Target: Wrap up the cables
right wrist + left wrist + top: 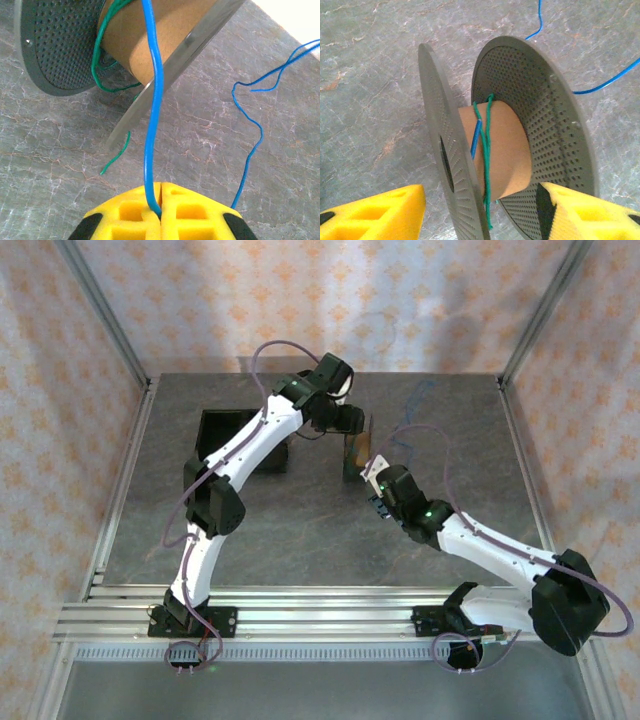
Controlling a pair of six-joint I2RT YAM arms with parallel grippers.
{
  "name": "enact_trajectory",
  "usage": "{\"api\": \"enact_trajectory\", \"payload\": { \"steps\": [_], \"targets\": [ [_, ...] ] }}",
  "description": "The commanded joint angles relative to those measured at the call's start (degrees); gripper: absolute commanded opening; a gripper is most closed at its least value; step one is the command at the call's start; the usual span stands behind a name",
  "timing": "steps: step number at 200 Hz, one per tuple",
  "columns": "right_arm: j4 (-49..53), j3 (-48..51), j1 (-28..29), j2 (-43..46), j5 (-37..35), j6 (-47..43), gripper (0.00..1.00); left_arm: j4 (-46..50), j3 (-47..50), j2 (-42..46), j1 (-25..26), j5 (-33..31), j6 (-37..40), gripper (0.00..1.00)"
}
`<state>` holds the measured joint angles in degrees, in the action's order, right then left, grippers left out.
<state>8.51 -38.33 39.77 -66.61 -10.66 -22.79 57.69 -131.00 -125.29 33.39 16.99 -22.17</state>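
Note:
A grey spool (540,115) with perforated flanges and a brown cardboard core stands on edge on the table. The green cable (486,150) is looped around the core, and its loose end (116,155) hangs to the table. My left gripper (480,200) is open and straddles the spool; its right finger (590,212) is at the right flange, while the left finger (375,212) stands apart from the left flange. My right gripper (161,200) is shut on the blue cable (150,125), which runs up from the jaws to the core. The rest of that cable (252,145) lies loose on the table.
A black open box (235,435) sits at the back left of the grey stone-patterned table (300,530). Both arms meet at the spool (357,448) near the table's middle back. A metal frame and patterned walls enclose the table.

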Motion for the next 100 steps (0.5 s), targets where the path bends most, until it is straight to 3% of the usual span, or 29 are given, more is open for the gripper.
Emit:
{"api": "enact_trajectory", "payload": {
  "steps": [1, 100],
  "targets": [
    [1.0, 0.6, 0.4, -0.3, -1.9, -0.7, 0.0, 2.9, -2.0, -1.1, 0.3, -2.5, 1.4, 0.57],
    [0.9, 0.4, 0.4, 0.3, -1.6, -0.7, 0.0, 7.5, -6.2, -5.0, 1.1, -6.2, 3.1, 0.54]
  ]
}}
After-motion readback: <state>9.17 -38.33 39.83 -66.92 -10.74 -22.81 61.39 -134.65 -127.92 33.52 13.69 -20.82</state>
